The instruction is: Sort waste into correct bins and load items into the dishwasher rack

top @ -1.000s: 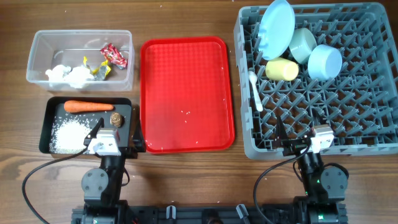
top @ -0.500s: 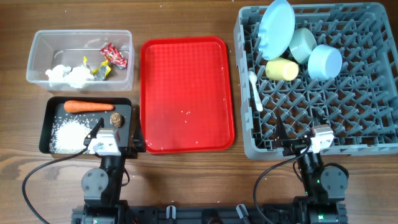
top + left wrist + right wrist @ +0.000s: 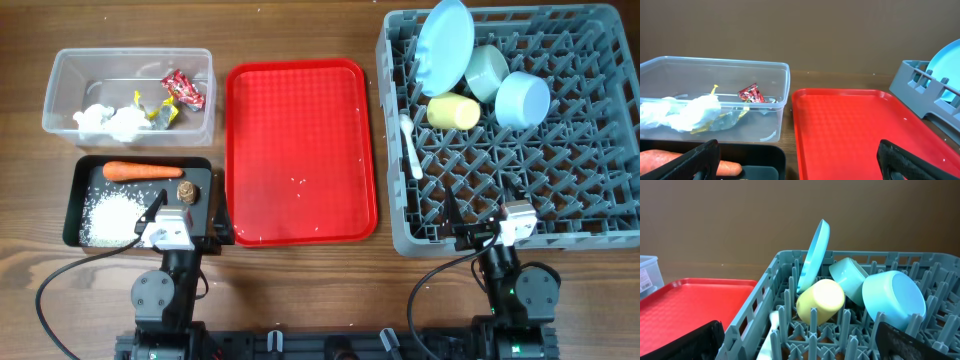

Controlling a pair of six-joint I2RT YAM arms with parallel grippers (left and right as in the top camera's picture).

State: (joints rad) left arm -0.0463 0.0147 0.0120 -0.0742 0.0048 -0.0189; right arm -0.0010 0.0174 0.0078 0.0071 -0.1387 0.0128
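Sorting looks finished; the dishwasher rack (image 3: 600, 150) is loaded. Left hand (image 3: 799, 155) and right hand (image 3: 800, 330) gape wide, empty; nothing seems left to fetch.

Lighting: bright, even, from above; shadows short, soft. Glare: sheen on tray (image 3: 300, 150) (glossy red). Wrist foregrounds blurred.

Red tray (image 3: 300, 150); grey lattice rack (image 3: 560, 190); orange carrot (image 3: 140, 171); yellow cup (image 3: 453, 111).
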